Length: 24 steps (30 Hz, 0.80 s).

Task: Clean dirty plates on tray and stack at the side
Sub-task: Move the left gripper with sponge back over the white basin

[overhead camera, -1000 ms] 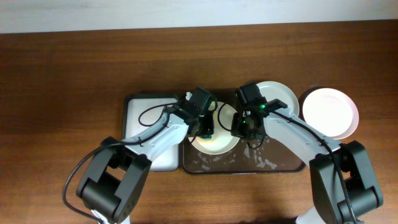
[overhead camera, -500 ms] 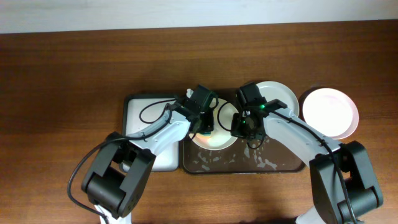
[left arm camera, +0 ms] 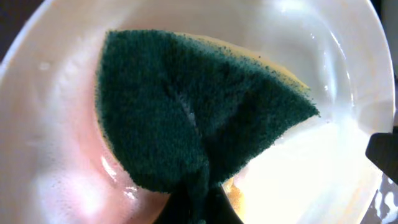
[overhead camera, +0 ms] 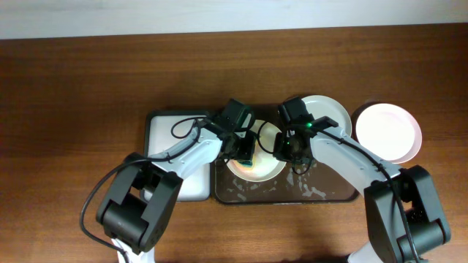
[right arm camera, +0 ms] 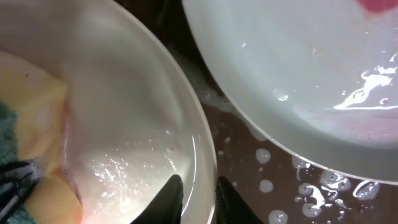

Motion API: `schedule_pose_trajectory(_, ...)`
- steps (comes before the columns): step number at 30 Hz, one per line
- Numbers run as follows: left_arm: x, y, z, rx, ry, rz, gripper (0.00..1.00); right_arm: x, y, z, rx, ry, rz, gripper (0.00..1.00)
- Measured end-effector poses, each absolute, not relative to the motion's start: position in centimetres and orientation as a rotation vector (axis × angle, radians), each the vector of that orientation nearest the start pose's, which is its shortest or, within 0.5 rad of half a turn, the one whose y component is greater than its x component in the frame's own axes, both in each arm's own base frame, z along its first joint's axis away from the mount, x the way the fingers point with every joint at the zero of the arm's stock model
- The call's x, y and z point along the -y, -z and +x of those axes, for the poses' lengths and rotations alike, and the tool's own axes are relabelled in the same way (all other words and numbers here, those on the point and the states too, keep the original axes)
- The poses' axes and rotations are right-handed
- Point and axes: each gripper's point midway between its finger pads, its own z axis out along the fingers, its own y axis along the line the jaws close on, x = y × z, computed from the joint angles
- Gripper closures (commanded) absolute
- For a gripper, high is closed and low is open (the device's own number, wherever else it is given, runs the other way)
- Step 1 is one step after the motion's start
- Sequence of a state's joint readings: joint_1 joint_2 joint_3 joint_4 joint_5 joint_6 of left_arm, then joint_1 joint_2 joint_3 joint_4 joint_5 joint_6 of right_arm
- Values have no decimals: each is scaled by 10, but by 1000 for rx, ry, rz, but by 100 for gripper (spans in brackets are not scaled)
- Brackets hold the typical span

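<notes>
The left tool (overhead camera: pixel 245 151), clamped on the green sponge (left arm camera: pixel 193 118), presses it into the cream plate (overhead camera: pixel 267 166), whose right rim the right tool (right arm camera: pixel 198 194) straddles with slightly open fingers.

Three plates (overhead camera: pixel 329 113), two trays (overhead camera: pixel 322 191), one sponge (left arm camera: pixel 193 118), two claws (overhead camera: pixel 245 151).

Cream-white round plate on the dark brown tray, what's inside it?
A dark green and yellow sponge, pinched by the left gripper, lies in the wet cream-white round plate. The plate's surface under the sponge is hidden.
</notes>
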<state>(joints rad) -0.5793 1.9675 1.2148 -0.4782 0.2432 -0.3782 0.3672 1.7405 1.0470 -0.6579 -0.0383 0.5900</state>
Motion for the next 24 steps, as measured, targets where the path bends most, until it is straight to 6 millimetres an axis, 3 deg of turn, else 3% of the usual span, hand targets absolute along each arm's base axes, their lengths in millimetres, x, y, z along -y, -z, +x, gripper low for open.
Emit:
schedule_pose_trajectory(4, 259, -8, 334, -2899, 620, 294, 100, -130, -24, 320, -2938, -203, 322, 75)
schedule_pose_trajectory(7, 242, -14, 334, -2906, 607, 261, 100, -131, -24, 321, -2936, -210, 319, 68)
schedule_pose_trajectory(10, 234, -34, 332, -2871, 602, 265, 100, -131, -24, 321, -2936, -210, 318, 67)
schedule_pose_trajectory(13, 234, -77, 338, -2761, 641, 268, 100, -132, -24, 322, -2929, -214, 315, 65)
schedule_pose_trajectory(15, 228, -86, 340, -2742, 634, 252, 100, -133, -25, 324, -2921, -223, 312, 62)
schedule_pose_trajectory(18, 206, -90, 345, -2749, 554, 185, 100, -137, -26, 326, -2914, -248, 300, 60)
schedule_pose_trajectory(24, 134, -87, 343, -2832, 304, -22, 100, -140, -23, 326, -2923, -271, 289, 60)
